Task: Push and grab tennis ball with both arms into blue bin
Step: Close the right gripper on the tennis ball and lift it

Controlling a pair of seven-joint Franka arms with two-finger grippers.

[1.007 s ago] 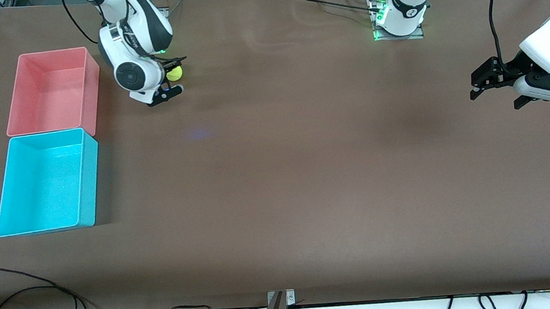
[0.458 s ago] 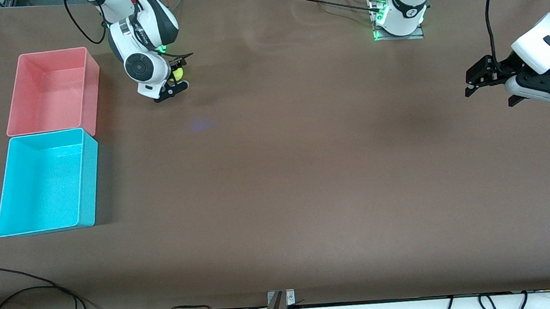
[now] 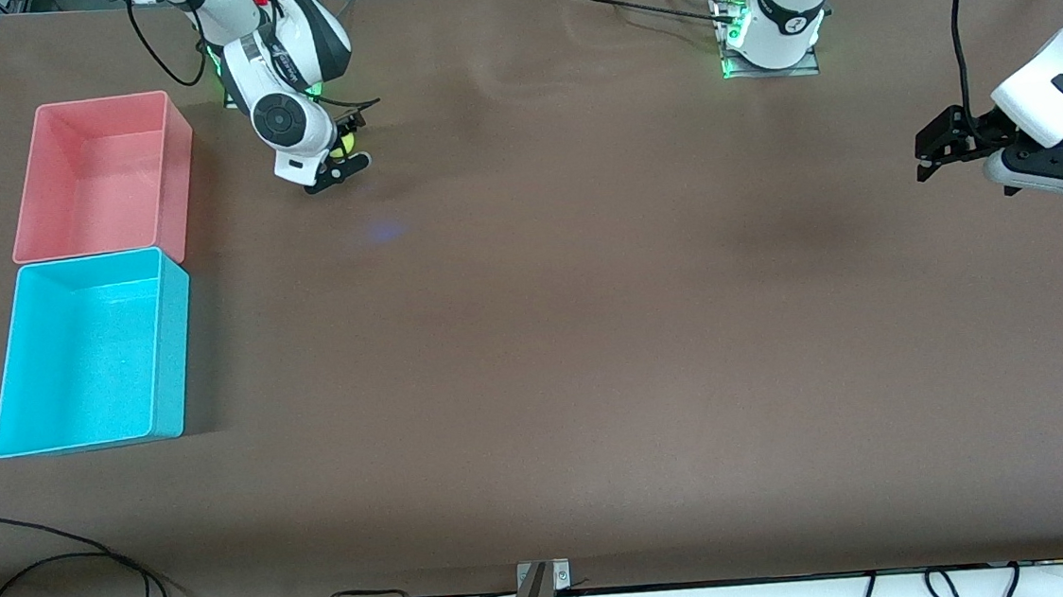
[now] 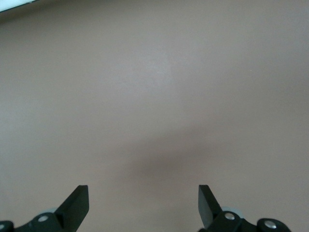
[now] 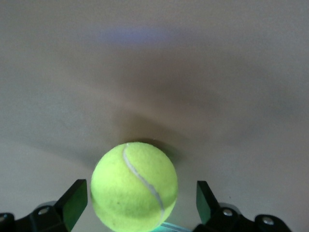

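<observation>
While the tennis ball (image 5: 134,186) sits ungripped between the spread right hand (image 3: 344,147), the blue bin (image 3: 162,361) holds nothing; the left hand (image 3: 942,152), spread, waits.

My right pincer (image 3: 341,148) straddles the tennis ball (image 3: 345,145), fingers apart, a gap either side. Between it and the blue bin (image 3: 167,365) lies bare worktop (image 3: 538,383); the pink bin (image 3: 176,175) flanks that route at the worktop's edge.

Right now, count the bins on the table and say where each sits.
2. The pink bin sits at the right arm's end of the table; the blue bin sits beside it, nearer the front camera. None appears hidden.
</observation>
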